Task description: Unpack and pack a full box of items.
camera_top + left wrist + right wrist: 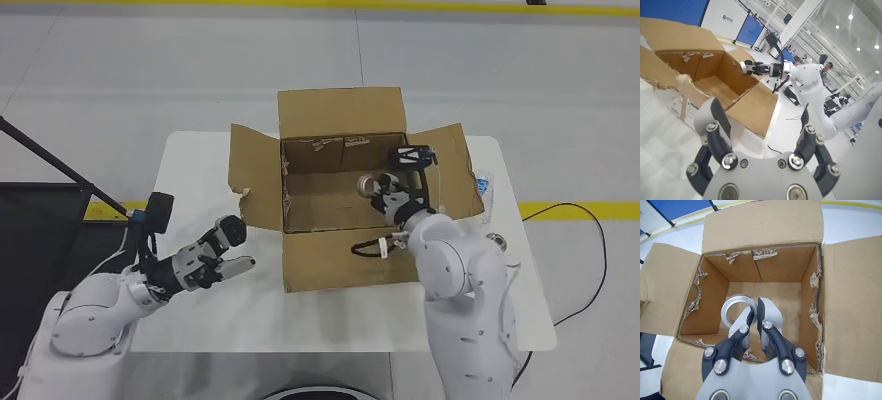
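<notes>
An open cardboard box [310, 255] stands on the white table [200, 300], its flaps spread and its rim torn. My right gripper [755, 311] hangs over the box's opening, shut on the rim of a silver metal ring [728, 308]. The top view places that ring [368, 184] over the box's right half. In the left wrist view the right gripper [745, 68] holds the ring [743, 66] above the box [753, 111]. The box floor [783, 300] looks bare. My left gripper [232, 262] is open, high over the table left of the box, with nothing between its fingers [720, 113].
A small clear packet [484, 186] lies on the table right of the box's right flap [455, 170]. A black stand [45, 160] and dark panel sit off the table's left edge. Bare tabletop lies in front and to the left of the box.
</notes>
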`<action>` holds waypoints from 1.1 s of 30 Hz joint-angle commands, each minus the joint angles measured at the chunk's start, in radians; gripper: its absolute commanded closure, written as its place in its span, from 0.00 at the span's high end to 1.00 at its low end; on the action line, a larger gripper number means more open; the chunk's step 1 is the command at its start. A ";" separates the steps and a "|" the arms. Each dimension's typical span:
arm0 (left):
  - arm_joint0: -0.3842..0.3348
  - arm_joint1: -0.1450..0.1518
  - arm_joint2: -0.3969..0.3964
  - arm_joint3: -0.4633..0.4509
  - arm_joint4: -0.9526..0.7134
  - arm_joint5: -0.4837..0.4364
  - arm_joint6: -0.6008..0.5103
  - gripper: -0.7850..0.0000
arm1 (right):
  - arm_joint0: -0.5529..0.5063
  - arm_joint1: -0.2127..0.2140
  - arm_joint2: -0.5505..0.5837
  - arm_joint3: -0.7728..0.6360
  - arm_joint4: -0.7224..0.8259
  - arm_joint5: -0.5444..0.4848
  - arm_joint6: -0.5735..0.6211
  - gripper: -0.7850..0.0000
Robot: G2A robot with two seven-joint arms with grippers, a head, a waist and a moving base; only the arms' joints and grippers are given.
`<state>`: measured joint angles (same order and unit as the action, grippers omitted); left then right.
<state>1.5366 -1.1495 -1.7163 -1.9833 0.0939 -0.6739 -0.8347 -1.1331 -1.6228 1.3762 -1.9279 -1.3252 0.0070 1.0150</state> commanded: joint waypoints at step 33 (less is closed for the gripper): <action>-0.103 0.064 0.109 0.100 -0.054 -0.104 -0.188 1.00 | -0.292 0.091 0.298 -0.281 0.339 -0.248 0.005 0.00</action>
<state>1.4428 -1.0854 -1.6202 -1.8946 0.0377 -0.7788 -1.0335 -1.4232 -1.5339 1.6738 -2.2082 -0.9884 -0.2409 1.0228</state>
